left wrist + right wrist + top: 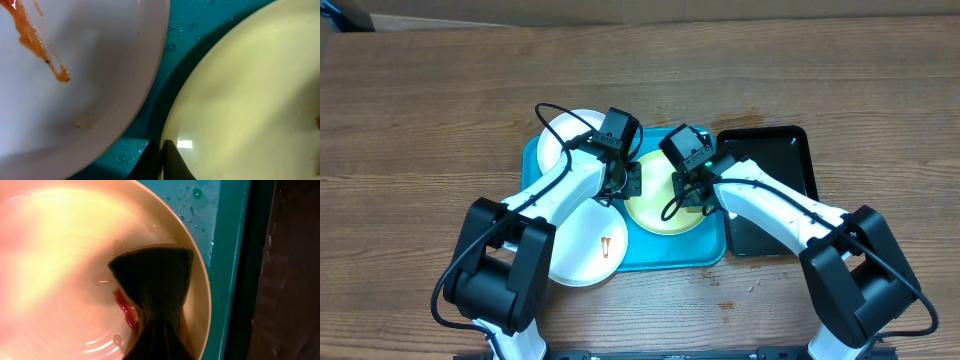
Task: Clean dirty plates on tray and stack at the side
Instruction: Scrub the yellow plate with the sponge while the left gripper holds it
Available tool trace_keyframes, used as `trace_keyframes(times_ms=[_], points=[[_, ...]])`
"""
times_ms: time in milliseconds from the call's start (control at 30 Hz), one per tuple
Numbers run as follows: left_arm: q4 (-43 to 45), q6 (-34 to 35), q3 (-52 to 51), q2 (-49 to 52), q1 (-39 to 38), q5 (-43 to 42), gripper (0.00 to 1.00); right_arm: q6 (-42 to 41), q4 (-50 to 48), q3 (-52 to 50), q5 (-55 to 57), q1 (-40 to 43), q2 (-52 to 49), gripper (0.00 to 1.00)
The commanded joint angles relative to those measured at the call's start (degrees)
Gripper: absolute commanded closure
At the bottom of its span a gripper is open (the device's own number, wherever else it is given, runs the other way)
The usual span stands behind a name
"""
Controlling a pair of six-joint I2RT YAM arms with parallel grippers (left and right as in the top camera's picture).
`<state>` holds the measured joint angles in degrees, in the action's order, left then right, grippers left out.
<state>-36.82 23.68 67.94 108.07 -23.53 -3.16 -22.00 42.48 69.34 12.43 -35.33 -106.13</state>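
The pale green-rimmed plate [660, 215] lies on the turquoise tray [690, 255]. My left gripper [632, 182] is shut on its left rim; in the left wrist view the fingers [162, 160] pinch the plate's edge [250, 90]. My right gripper [692, 195] is shut on a dark sponge [155, 277] and presses it onto the green plate [60, 255], next to a red smear [125, 307]. A white plate [560, 140] lies at the tray's back left. Another white plate [582, 250] with a red smear overhangs the tray's front left edge.
A glossy black tray [770, 150] lies right of the turquoise tray and shows in the right wrist view [295, 270]. The left wrist view shows a smeared white plate [75, 110] close beside the green one, with wet tray floor [170, 65] between. Wooden table surrounds both trays.
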Motion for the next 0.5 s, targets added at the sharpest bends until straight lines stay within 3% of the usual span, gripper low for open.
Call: trace_keyframes(times_ms=[0, 367, 433, 467], points=[[-0.6, 0.7, -0.1, 0.6, -0.1, 2.1, 0.96, -4.4, 0.0, -1.2, 2.1, 0.2, -0.5, 0.96], [-0.6, 0.7, -0.1, 0.6, -0.1, 2.1, 0.96, -9.6, -4.9, -6.0, -1.1, 0.2, -0.5, 0.96], [-0.6, 0.7, -0.1, 0.6, -0.1, 2.1, 0.96, -9.6, -6.4, -6.9, -1.2, 0.2, -0.5, 0.79], [-0.6, 0.7, -0.1, 0.6, -0.1, 2.1, 0.96, -9.6, -6.9, -7.2, -1.1, 0.2, -0.5, 0.75]])
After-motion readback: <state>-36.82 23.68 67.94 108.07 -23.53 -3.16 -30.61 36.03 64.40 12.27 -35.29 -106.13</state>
